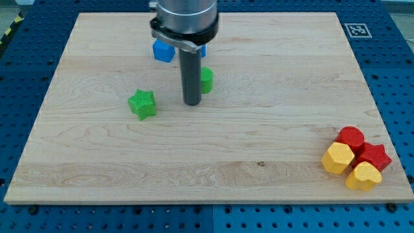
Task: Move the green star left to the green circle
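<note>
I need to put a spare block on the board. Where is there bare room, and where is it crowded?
Bare wood spans the view's left edge beside the green star, the whole bottom strip, and the middle right. Crowded: top centre, where my tip sits by the green circle and blue block, and the red-yellow cluster at bottom right.

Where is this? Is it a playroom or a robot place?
Probably a robot lab, not a playroom. A wooden board lies on a blue bench full of holes, a black-and-white marker sits at the board's corner, and my tip stands between the green star and green circle.
</note>
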Controlling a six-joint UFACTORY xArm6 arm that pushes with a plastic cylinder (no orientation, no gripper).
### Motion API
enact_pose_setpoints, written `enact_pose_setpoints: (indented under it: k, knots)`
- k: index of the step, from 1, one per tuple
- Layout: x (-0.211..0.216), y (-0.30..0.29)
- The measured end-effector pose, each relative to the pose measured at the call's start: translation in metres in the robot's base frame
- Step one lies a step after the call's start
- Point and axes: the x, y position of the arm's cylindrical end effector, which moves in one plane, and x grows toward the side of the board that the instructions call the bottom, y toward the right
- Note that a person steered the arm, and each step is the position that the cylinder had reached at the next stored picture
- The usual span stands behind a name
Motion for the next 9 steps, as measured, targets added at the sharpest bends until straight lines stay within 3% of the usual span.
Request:
enact_pose_setpoints:
  k: [1, 4, 9]
  knots:
    - [0.016, 0.016]
    - [0.042, -0.134]
    - [0.022, -0.112]
